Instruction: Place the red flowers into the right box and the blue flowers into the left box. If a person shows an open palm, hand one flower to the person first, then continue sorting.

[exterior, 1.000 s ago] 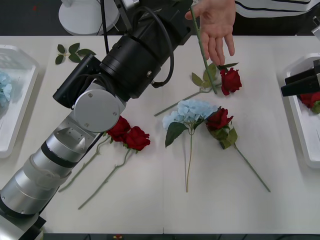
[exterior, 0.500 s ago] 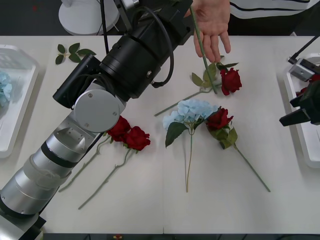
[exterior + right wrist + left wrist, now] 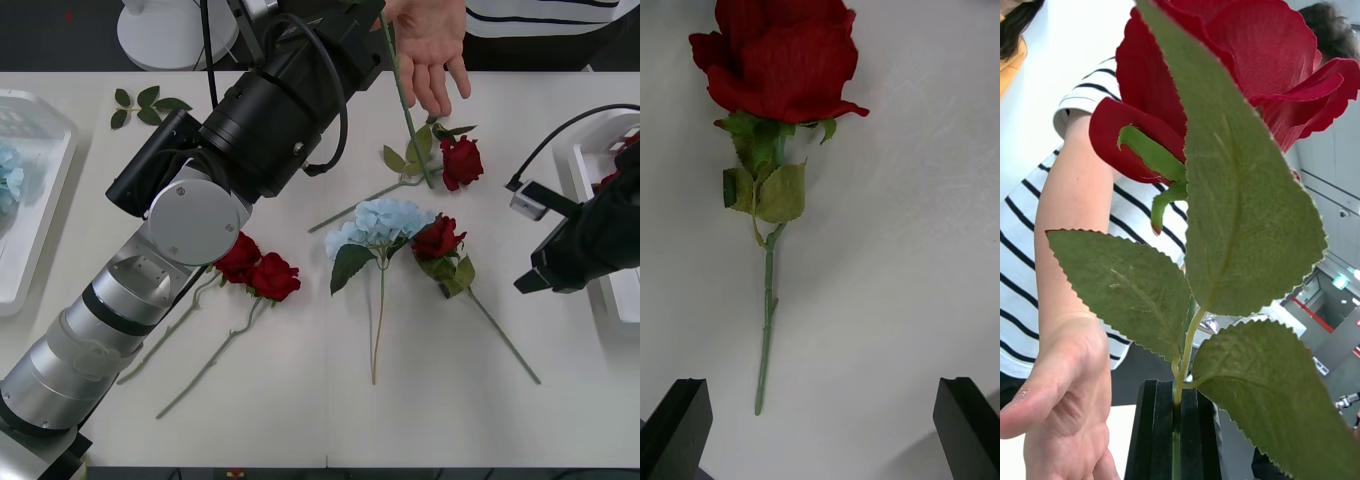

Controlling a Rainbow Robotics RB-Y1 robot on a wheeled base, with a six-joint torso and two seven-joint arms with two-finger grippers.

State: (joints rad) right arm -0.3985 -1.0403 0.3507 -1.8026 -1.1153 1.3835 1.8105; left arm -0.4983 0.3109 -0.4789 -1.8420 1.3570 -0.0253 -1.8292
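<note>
My left gripper (image 3: 1174, 427) clamps a rose (image 3: 1225, 82) at twelve o'clock for the open hand (image 3: 428, 45); my right gripper (image 3: 820, 427), spread wide, hovers at three.

Bright even overhead light, soft faint shadows, sharp focus

Left arm (image 3: 200, 190) hides part of the two roses (image 3: 258, 268) beside it, left box (image 3: 35, 215) & right box (image 3: 598, 215) cut off at pic edges.
</note>
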